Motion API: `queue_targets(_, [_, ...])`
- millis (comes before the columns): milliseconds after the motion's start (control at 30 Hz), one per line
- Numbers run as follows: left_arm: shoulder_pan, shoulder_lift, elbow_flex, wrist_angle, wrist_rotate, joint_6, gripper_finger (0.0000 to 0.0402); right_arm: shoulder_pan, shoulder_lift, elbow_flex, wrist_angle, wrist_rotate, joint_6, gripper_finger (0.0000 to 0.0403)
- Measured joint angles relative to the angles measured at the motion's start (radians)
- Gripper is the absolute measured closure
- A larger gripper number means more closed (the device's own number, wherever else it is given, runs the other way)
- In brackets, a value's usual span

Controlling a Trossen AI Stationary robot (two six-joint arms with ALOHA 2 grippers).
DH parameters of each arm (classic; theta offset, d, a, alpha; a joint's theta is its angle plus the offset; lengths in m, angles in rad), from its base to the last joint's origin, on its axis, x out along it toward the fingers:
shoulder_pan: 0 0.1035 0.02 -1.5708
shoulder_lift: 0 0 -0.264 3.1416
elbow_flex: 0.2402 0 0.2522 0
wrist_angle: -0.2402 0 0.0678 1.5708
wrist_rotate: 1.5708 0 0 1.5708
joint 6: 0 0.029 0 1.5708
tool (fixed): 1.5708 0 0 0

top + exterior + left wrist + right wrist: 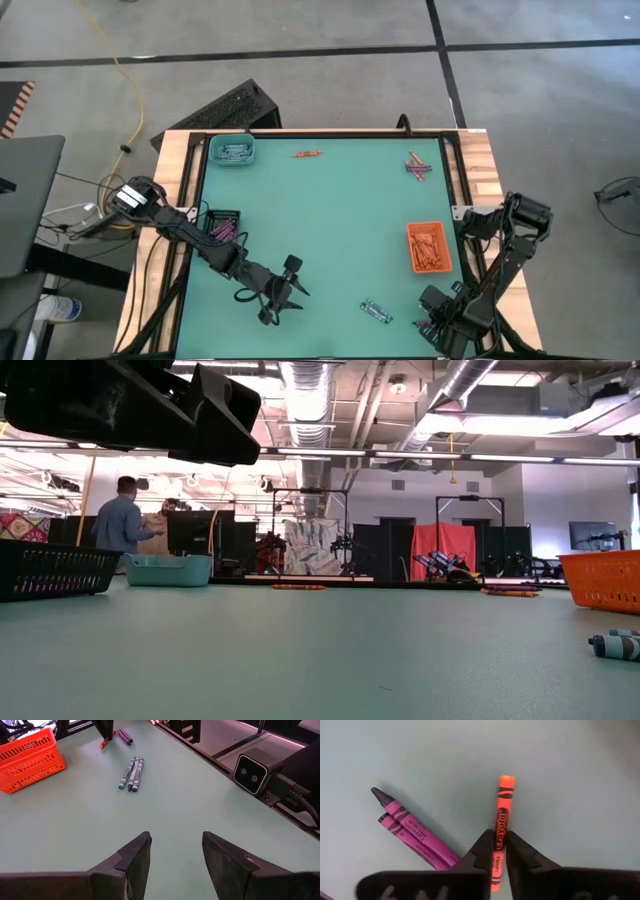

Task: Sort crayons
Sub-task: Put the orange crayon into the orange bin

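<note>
Pinching an orange crayon (499,832), right end effector (499,851), seen best in its wrist view, left end effector (175,852) spread

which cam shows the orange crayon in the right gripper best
The right wrist view: the orange crayon is near the middle of the frame, pinched between the right gripper fingers beside two purple crayons. The left wrist view catches it small; high and low views don't show it clearly.

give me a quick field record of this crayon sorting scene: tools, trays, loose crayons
right tool: shut on orange crayon, near the table's front right corner
beside it: two purple crayons lying on the table
left tool: open, empty, over bare table
orange tray: holds orange crayons
black tray: holds purple crayons
teal tray: holds blue-grey crayons
loose: blue-grey crayons on the table
</note>
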Motion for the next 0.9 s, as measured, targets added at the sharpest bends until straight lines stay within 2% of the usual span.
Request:
queue_targets(167, [0.000, 0.000, 0.000, -0.003, 0.000, 0.000, 0.0233, -0.006, 0.000, 0.000, -0.004, -0.004, -0.024, 0.0396])
queue_targets(367, [0.000, 0.000, 0.000, -0.004, 0.000, 0.005, 0.0233, -0.013, 0.003, 0.009, -0.018, -0.007, -0.025, 0.0400])
queue_targets(533, [0.000, 0.000, 0.000, -0.007, 0.000, 0.005, 0.0233, -0.028, 0.007, 0.057, -0.116, -0.006, -0.030, 0.0401])
queue_targets(667, [0.000, 0.000, 0.000, -0.008, -0.001, 0.009, 0.0233, -0.048, 0.011, 0.083, -0.184, 0.013, -0.060, 0.0402])
queue_targets(900, [0.000, 0.000, 0.000, -0.008, -0.005, 0.008, 0.0233, -0.096, 0.010, 0.110, -0.202, 0.031, -0.133, 0.0402])
